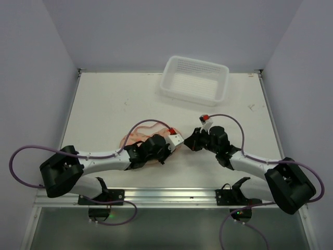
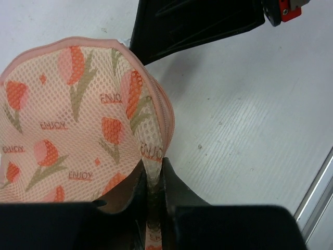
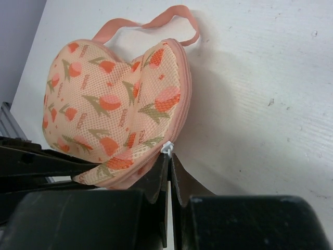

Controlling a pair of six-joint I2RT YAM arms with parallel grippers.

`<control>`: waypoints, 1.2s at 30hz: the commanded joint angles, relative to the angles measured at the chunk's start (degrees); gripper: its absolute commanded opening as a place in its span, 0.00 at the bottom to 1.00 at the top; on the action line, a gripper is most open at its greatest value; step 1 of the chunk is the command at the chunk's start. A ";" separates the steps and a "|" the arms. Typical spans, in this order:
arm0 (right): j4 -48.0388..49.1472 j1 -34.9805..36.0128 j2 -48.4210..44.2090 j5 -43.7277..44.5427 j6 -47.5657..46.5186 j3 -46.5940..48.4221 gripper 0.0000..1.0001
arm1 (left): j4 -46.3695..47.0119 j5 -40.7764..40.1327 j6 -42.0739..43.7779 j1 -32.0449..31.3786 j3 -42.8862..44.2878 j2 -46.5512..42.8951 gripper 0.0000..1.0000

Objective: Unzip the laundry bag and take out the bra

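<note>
Laundry bag [image 3: 104,99] lies on the white table [image 1: 104,104], near the front edge and between the two arms. From the top view a peach part of it shows to the left and along the far side of the left wrist; the rest is under that arm. The right wrist view shows it best: two-lobed, heart-like, mesh face with orange-pink tulip prints, and a pink zipper edge closed along the visible side. Its lower-left part is cut off by the dark left arm. A peach loop strap [image 3: 178,9] lies on the table at the far end. The mesh is too dense to make out what is inside.

Writing: "ENJOY" is repeated in small red underlined letters between the tulips and reads clearly in the left wrist view. In the right wrist view it is too small to read.

Left gripper [image 2: 154,165]: fingers together, clamped on a fold of the bag's fabric at its edge. The pinched fold runs down out of the frame.

Right gripper [image 3: 169,155]: fingers almost touching, tips pinching the small white zipper pull [image 3: 167,148] at the bag's near corner.

White plastic lattice basket [image 1: 190,97] sits at the table's far side, well apart from the bag.
</note>
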 commanded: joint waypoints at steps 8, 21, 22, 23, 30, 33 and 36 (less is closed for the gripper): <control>4.59 -1.07 -0.45 3.27 -0.04 -0.28 0.00 | -2.32 -7.40 -7.68 -0.59 0.40 -11.84 0.79; -2.08 -1.16 -9.76 10.29 3.65 -4.32 0.00 | -17.45 -6.87 -23.23 5.91 -4.95 -20.73 0.66; -2.44 -1.16 -10.82 10.65 4.27 -4.84 0.00 | -17.45 -7.49 -24.21 5.91 -5.74 -19.51 0.65; -2.44 -1.07 -12.83 10.66 4.45 -5.28 0.00 | -17.10 -8.02 -26.13 5.91 -6.10 -18.71 0.63; -2.80 -0.72 -18.47 6.44 4.62 -7.39 0.00 | -7.27 -7.14 -27.56 11.97 -8.47 -10.98 0.58; -2.10 0.95 -17.52 5.12 3.84 -7.14 0.00 | -2.25 -6.88 -25.37 13.38 -6.47 -7.38 0.60; -0.43 3.76 -14.80 5.29 3.22 -6.61 0.00 | -0.92 -7.40 -23.08 13.65 -3.13 -2.81 0.61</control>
